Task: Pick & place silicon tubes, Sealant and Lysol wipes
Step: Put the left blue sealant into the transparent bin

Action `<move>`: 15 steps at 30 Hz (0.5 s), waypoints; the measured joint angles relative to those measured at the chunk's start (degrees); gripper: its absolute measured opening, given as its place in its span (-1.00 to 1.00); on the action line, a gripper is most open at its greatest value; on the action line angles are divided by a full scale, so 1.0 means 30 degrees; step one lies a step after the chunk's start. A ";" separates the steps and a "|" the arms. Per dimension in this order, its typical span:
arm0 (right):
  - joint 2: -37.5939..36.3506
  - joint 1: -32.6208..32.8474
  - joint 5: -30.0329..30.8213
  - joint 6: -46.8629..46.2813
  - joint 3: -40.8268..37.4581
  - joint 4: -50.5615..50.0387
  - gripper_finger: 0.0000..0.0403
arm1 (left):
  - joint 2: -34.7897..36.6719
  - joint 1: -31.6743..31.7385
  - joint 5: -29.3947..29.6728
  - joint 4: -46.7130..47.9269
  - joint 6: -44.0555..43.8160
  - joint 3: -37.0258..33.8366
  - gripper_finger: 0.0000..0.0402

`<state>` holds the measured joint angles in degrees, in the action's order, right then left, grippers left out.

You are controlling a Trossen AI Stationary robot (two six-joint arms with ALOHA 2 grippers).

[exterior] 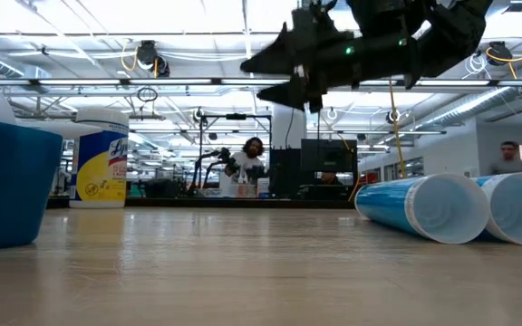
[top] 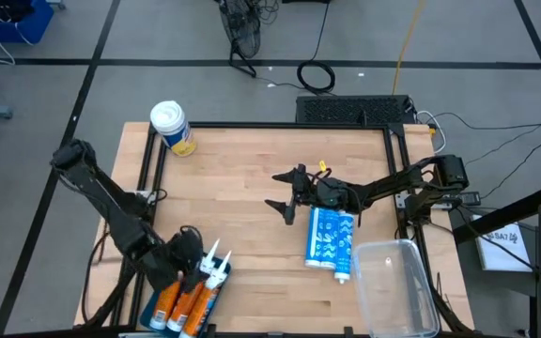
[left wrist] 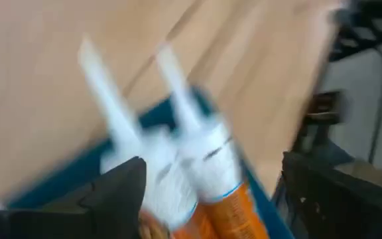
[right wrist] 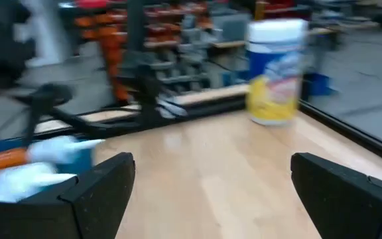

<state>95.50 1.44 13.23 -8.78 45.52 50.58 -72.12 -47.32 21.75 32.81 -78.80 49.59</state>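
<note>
The Lysol wipes [top: 172, 127] stand upright at the table's far left, a white-lidded canister with a yellow label [right wrist: 276, 72]. Three blue tubes [top: 330, 237] lie side by side on the table right of centre, two seen end-on in the low view [exterior: 442, 206]. Orange tubes with white nozzles [top: 195, 293] lie in a blue bin [left wrist: 65, 179] at the near left. My left gripper [top: 195, 258] hovers open over their nozzle ends [left wrist: 197, 133], a finger on either side. My right gripper [top: 272, 191] stands open and level above the table's middle, just beyond the blue tubes, with nothing between its fingers [right wrist: 211, 192].
A clear plastic container [top: 397, 286] sits at the near right corner. The blue bin's wall [exterior: 3, 181] fills the low view's left. Bare wood lies between the wipes and the blue tubes. People show in the room beyond the table.
</note>
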 joint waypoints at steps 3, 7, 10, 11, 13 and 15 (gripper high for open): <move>-0.1153 0.0125 -0.2530 0.0382 0.0006 -0.0076 0.88 | 0.1736 0.0718 0.1547 -0.0853 0.4698 0.0004 0.64; -0.2798 0.0580 -0.6414 0.0440 0.0006 -0.0866 0.89 | 0.3951 0.1701 0.2454 -0.3522 1.3131 0.0005 0.58; -0.4023 0.1003 -0.9173 0.0346 0.0006 -0.2017 0.88 | 0.5024 0.2136 0.2251 -0.5592 1.9661 0.0005 0.55; -0.4422 0.1179 -0.9696 0.0209 0.0006 -0.2530 0.88 | 0.5343 0.2299 0.2232 -0.6160 2.1514 0.0005 0.55; -0.5142 0.1652 -1.0141 -0.0050 0.0006 -0.3946 0.88 | 0.5902 0.2737 0.1980 -0.6901 2.4510 0.0005 0.55; -0.5573 0.2160 -1.0176 -0.0146 0.0006 -0.5275 0.88 | 0.6407 0.3433 0.0792 -0.6945 2.6481 0.0005 0.56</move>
<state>78.78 7.92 -17.30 -9.22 45.54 34.75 -52.90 -37.02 24.13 11.97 0.65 49.60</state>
